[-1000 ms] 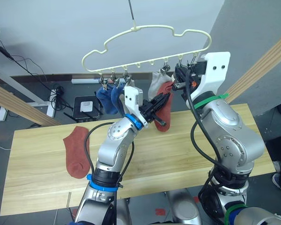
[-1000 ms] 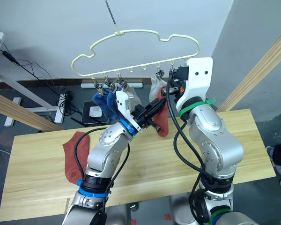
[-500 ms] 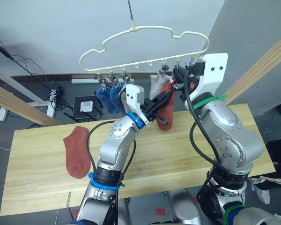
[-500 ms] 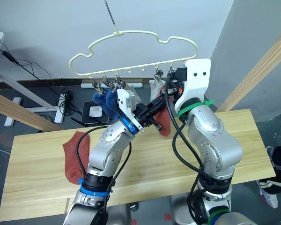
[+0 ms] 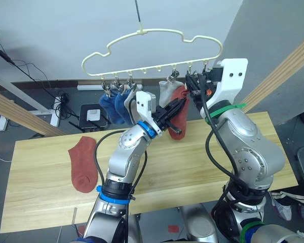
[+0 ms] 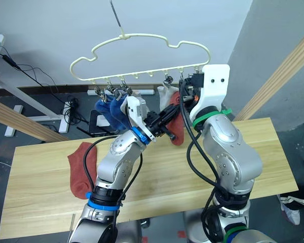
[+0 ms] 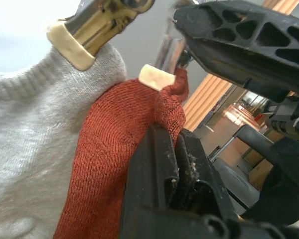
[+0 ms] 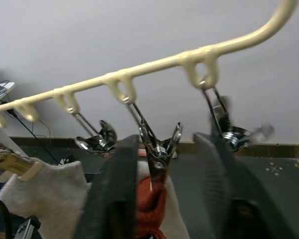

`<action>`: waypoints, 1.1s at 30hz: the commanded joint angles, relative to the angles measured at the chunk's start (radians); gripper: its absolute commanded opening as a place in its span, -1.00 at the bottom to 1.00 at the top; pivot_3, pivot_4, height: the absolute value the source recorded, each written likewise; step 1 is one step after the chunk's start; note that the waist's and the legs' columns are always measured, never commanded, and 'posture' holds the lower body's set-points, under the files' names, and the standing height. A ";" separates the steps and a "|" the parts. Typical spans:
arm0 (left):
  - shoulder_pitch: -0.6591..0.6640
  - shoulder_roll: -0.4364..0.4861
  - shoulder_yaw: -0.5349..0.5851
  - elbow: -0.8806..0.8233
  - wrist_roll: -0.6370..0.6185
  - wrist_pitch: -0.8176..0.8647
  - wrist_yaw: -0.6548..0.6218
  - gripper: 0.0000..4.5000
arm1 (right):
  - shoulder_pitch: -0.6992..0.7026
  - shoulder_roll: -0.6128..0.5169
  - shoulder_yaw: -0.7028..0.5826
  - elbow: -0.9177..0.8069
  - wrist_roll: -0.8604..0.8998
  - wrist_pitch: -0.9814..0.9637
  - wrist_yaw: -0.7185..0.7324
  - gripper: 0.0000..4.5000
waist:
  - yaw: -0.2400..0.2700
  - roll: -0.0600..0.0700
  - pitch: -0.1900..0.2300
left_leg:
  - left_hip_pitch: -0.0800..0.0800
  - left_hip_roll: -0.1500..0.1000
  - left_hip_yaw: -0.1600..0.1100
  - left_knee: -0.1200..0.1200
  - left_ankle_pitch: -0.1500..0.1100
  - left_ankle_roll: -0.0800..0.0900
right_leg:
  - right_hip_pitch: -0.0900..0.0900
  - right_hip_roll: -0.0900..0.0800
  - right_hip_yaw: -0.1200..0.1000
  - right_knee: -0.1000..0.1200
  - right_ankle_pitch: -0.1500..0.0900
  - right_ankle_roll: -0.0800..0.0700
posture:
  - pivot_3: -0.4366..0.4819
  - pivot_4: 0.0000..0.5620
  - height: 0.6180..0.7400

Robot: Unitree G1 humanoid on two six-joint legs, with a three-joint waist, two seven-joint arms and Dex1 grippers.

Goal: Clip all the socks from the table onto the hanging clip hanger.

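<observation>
Where L hand (image 7: 175, 149) grips, red sock (image 7: 114, 154) hem hidden

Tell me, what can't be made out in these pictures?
- Left wrist view: whether the clip bites the rust-red sock; a finger of the right tool covers the clip's upper part.
- Left eye view: the light grey sock hangs mostly behind the rust-red sock and the left tool, so whether another hangs behind it cannot be told.
</observation>
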 commanded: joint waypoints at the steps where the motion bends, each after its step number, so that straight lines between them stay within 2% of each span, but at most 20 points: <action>1: -0.016 -0.005 -0.001 -0.012 -0.001 -0.034 0.003 -1.00 | -0.001 0.010 -0.011 -0.048 0.026 0.004 0.002 0.41 | 0.000 0.000 0.000 | 0.000 0.000 0.000 0.000 0.000 0.000 | 0.000 0.000 0.000 0.000 0.000 0.000 | -0.78 0.25 0.84; 2: -0.017 -0.005 -0.001 -0.009 0.002 -0.036 0.004 -1.00 | -0.001 0.012 -0.013 -0.050 0.031 0.008 0.005 0.55 | -0.001 0.000 0.000 | 0.000 0.000 0.000 0.000 0.000 0.000 | 0.000 0.000 0.000 0.000 0.000 0.000 | -0.78 0.25 0.84; 6: -0.018 0.008 -0.007 -0.001 0.010 -0.051 -0.010 -1.00 | 0.013 0.011 -0.020 -0.091 0.077 0.030 0.031 0.55 | -0.001 0.000 0.000 | 0.000 0.000 0.000 0.000 0.000 0.000 | 0.000 0.000 0.000 0.000 0.000 0.000 | -0.78 0.28 0.84; 8: -0.006 0.048 -0.022 -0.003 0.017 -0.051 -0.052 -1.00 | 0.026 -0.014 -0.019 -0.119 0.102 0.049 0.056 0.55 | -0.001 0.000 0.000 | 0.000 0.000 0.000 0.000 0.000 0.000 | 0.000 0.000 0.000 0.000 0.000 0.000 | -0.78 0.28 0.84; 9: 0.000 0.075 -0.028 -0.004 0.020 -0.057 -0.083 -0.78 | 0.036 -0.032 -0.020 -0.134 0.113 0.060 0.069 0.56 | -0.001 0.000 0.000 | 0.000 0.000 0.000 0.000 0.000 0.000 | 0.000 0.000 0.000 0.000 0.000 0.000 | -0.78 0.28 0.84; 10: 0.003 0.094 -0.032 -0.005 0.020 -0.063 -0.103 -0.72 | 0.042 -0.044 -0.021 -0.144 0.119 0.067 0.077 0.56 | -0.001 0.000 0.000 | 0.000 0.000 0.000 0.000 0.000 0.000 | 0.000 0.000 0.000 0.000 0.000 0.000 | -0.78 0.28 0.84; 14: 0.006 0.189 -0.021 0.006 0.028 -0.099 -0.178 -0.22 | 0.066 -0.124 -0.028 -0.183 0.149 0.081 0.125 0.56 | -0.002 0.000 0.000 | 0.000 0.000 0.000 0.000 0.000 0.000 | 0.000 0.000 0.000 0.000 0.000 0.000 | -0.79 0.29 0.84; 18: 0.018 0.294 -0.002 -0.013 -0.015 -0.076 -0.290 0.34 | 0.092 -0.215 -0.030 -0.218 0.180 0.076 0.182 0.56 | -0.002 0.000 0.000 | 0.000 0.001 0.000 0.000 0.000 0.000 | 0.000 0.000 0.000 0.000 0.000 0.000 | -0.79 0.29 0.84; 22: 0.024 0.394 0.037 -0.033 -0.056 -0.058 -0.377 0.34 | 0.131 -0.288 -0.040 -0.255 0.195 0.053 0.213 0.56 | -0.001 0.000 0.000 | 0.000 0.001 0.000 -0.001 0.001 -0.001 | 0.000 0.000 0.000 0.000 0.000 0.000 | -0.77 0.29 0.84; 29: 0.007 0.524 0.088 -0.090 -0.174 0.013 -0.527 0.34 | 0.130 -0.326 -0.030 -0.218 0.123 0.001 0.161 0.56 | -0.001 0.000 0.000 | 0.000 0.001 0.000 -0.001 0.001 -0.002 | 0.000 0.000 0.000 -0.001 0.000 0.001 | -0.75 0.28 0.84; 33: -0.010 0.572 0.110 -0.122 -0.231 0.078 -0.556 0.34 | 0.127 -0.318 -0.013 -0.183 0.099 -0.027 0.144 0.56 | 0.000 0.000 0.000 | 0.000 0.001 0.000 -0.001 0.002 -0.003 | -0.001 0.000 0.000 0.000 0.000 0.001 | -0.71 0.27 0.84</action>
